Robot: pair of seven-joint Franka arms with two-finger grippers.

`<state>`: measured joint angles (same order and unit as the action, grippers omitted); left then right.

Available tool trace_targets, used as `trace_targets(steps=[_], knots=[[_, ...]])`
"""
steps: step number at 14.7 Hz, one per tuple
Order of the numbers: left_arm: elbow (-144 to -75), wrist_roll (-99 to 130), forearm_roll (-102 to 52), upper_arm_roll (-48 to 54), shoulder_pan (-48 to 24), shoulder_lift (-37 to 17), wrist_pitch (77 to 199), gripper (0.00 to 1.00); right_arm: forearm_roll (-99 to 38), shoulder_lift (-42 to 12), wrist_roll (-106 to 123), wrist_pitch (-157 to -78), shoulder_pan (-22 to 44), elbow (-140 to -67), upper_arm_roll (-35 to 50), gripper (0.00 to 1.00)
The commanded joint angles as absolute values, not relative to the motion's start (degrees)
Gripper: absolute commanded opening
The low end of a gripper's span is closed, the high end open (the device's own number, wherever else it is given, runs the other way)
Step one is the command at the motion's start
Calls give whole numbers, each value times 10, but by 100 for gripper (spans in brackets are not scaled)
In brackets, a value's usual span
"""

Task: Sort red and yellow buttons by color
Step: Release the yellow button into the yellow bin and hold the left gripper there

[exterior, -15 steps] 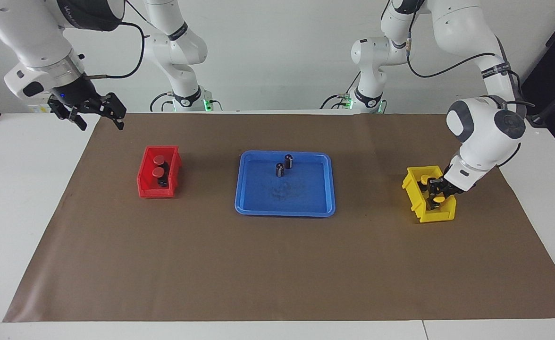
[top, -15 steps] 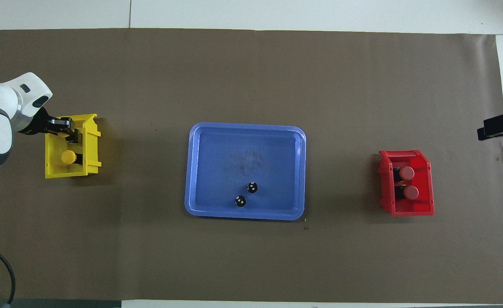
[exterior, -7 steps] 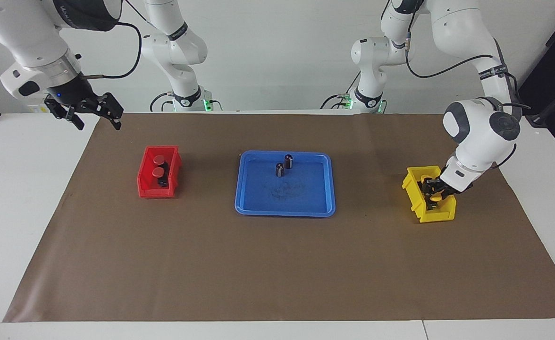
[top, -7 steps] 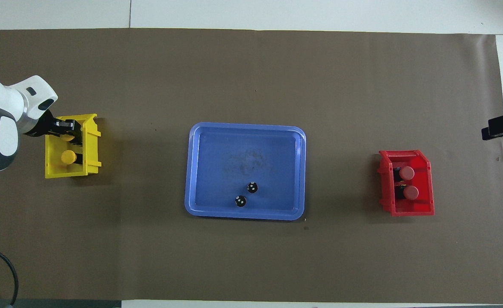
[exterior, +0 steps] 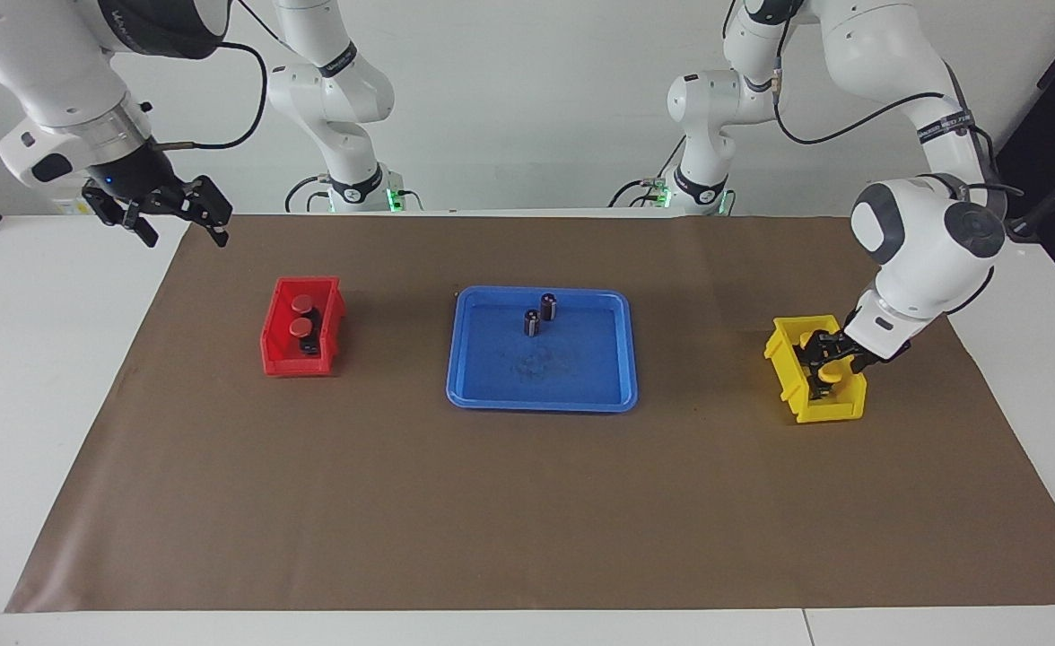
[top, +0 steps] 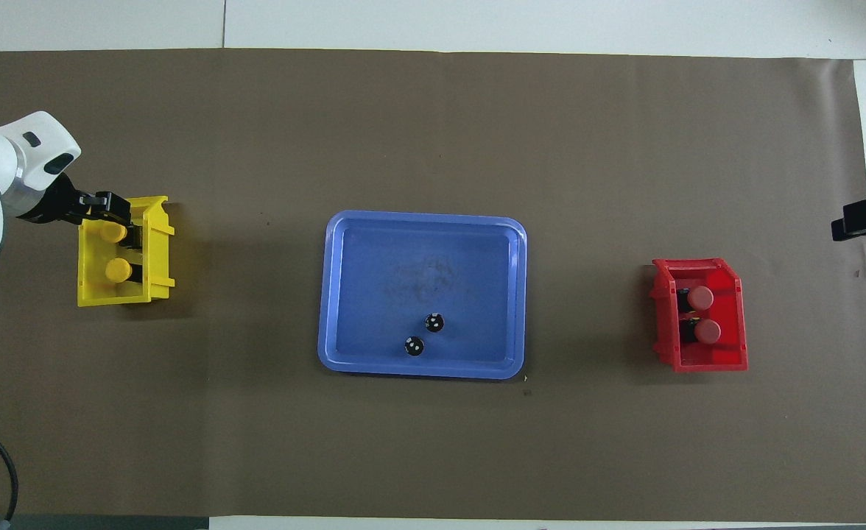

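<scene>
Sorting all but done: two yellow buttons (top: 115,252) in the yellow bin (top: 155,254), two red buttons (top: 702,315) in the red bin (top: 704,360). Left gripper (exterior: 828,361) at the yellow bin's rim, jaws parted, holding nothing. Next, straight up past the bin walls. Right gripper (exterior: 179,221) waiting wide over the tabletop's edge.

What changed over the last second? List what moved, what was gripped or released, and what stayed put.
The left gripper opened, releasing the second yellow-capped push button into the yellow plastic bin, and began pulling back. The right gripper, waiting open above the table's corner, drifted slightly. Red buttons, blue tray and its two dark cylinders stayed.
</scene>
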<state>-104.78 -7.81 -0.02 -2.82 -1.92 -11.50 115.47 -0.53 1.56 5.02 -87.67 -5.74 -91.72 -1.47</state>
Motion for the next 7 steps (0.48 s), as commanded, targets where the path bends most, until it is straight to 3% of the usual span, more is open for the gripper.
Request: trace_targets(steps=[1,7], knots=[[-1006,-81,2,-30,-22,-110,1108,100,-1,11,41,-865,-65,-905,-9,100],[-898,-78,-2,-30,-32,-92,962,100,-1,11,42,-862,-66,-905,-9,100]])
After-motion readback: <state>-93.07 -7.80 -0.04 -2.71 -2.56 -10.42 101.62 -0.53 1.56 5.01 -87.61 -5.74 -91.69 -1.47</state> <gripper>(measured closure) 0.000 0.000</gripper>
